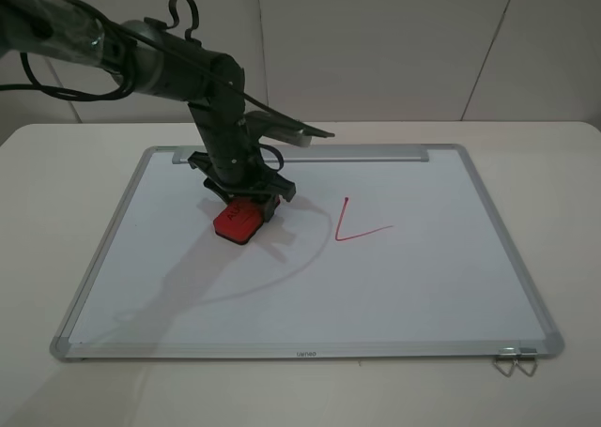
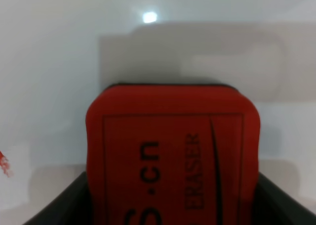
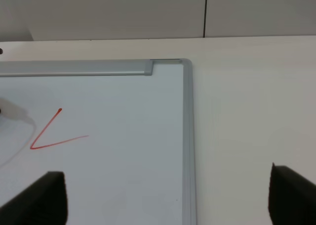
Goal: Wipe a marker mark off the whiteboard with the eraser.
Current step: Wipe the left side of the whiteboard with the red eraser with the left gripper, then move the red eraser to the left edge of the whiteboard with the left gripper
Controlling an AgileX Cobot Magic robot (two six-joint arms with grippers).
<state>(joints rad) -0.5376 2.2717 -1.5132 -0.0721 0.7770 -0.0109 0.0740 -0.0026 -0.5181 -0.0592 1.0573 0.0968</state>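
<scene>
The red eraser [image 1: 238,222] rests with its dark base on the whiteboard [image 1: 423,286], left of the board's middle. My left gripper [image 1: 242,202] is shut on it from above; in the left wrist view the eraser [image 2: 173,151] fills the frame between the dark fingers [image 2: 59,205]. No letter "K" shows anywhere. Only a small red smear [image 2: 4,163] shows on the board at that view's edge. The red "L"-shaped mark [image 1: 362,228] lies to the right of the eraser. My right gripper [image 3: 168,200] is open and held off the board, out of the high view.
The silver tray strip [image 1: 376,154] runs along the board's far edge. A metal clip [image 1: 515,361] hangs at the board's near right corner. The board lies on a pale table [image 1: 56,183] with a wall behind. The left arm's black cables loop at the upper left.
</scene>
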